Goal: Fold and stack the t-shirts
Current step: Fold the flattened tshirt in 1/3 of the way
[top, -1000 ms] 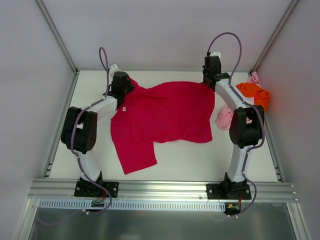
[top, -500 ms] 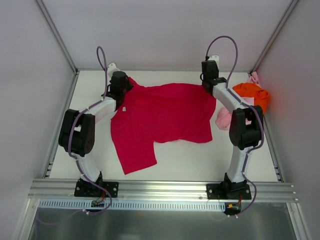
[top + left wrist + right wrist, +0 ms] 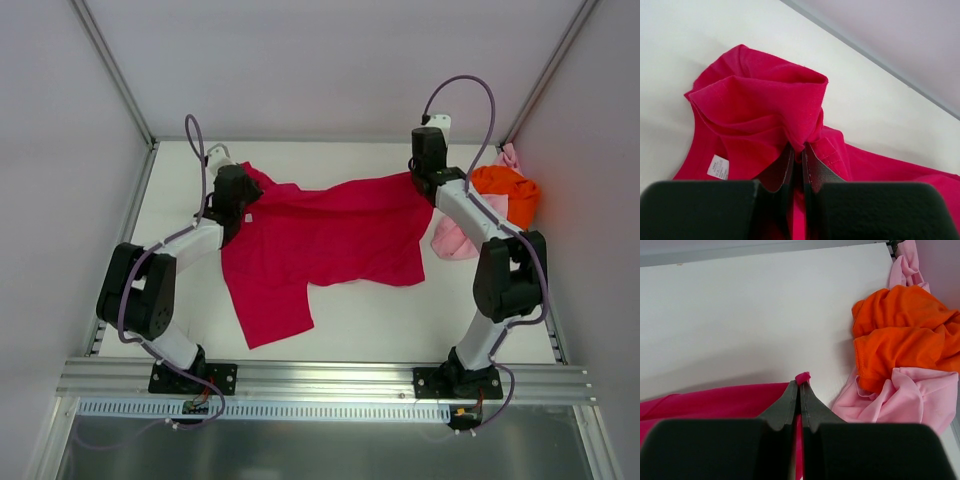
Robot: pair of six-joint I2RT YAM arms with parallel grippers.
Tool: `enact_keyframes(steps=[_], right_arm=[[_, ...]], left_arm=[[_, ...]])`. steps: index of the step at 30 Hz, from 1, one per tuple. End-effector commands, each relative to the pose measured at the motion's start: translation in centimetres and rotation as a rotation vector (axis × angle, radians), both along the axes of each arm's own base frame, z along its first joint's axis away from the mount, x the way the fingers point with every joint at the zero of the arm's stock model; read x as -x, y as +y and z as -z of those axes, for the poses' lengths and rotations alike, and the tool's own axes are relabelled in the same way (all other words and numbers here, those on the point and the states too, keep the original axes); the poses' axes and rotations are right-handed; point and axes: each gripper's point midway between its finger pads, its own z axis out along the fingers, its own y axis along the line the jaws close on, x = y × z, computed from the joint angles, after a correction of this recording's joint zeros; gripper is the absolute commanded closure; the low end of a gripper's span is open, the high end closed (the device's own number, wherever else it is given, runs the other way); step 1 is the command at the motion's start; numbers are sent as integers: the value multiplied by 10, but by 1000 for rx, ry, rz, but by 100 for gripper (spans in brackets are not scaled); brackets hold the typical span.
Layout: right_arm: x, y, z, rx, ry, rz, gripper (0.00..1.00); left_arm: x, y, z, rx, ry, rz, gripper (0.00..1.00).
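White counter (image 3: 360,325), matte and smooth, is sitting between pale grey walls, with a ribbed aluminium rail (image 3: 320,378) running along its near edge.

Count: three t-shirts, two arms, two grippers.

Crimson t-shirt (image 3: 330,235): soft knit, lying mostly flat across the middle of the counter. One flap is reaching toward the near left. A small white label (image 3: 717,166) is showing on the cloth by the left arm.

Left gripper (image 3: 799,148): black fingers are pressing together on a bunched fold of the crimson t-shirt at its far left corner. The cloth is puckering into rounded ridges just past the fingertips.

Right gripper (image 3: 800,385): black fingers are closing tight on the far right corner of the same shirt. A small nub of crimson is poking out beyond the tips.

Orange t-shirt (image 3: 510,190): crumpled in a rounded heap at the far right of the counter, hems showing stitching in the right wrist view.

Pale pink t-shirt (image 3: 455,238): also crumpled, lying under and around the orange t-shirt and touching it. Its near lobe is sitting just beside the right edge of the crimson t-shirt.

Both arms are white with black joints, and each is trailing one looping purple cable.
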Motion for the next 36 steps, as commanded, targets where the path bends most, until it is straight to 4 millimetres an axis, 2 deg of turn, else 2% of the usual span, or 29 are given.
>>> enact_keyframes(steps=[1, 10, 13, 18, 23, 29, 36], right_arm=[[9, 5, -30, -38, -79, 15, 99], [31, 44, -2, -165, 136, -136, 99], [41, 44, 6, -146, 182, -117, 99], [56, 33, 13, -110, 224, -73, 99], [80, 6, 16, -33, 308, 71, 99], [97, -18, 21, 37, 337, 213, 99], [109, -30, 37, 21, 364, 262, 99]], left_arm=[[6, -8, -31, 38, -103, 4, 100], [39, -12, 6, 65, 4, -18, 100], [50, -10, 9, 75, 22, -42, 100], [64, 0, 17, 77, 61, -93, 100], [74, 8, 27, 69, 94, -126, 100], [76, 17, 36, 41, 130, -177, 100], [77, 30, 47, 38, 191, -241, 100]])
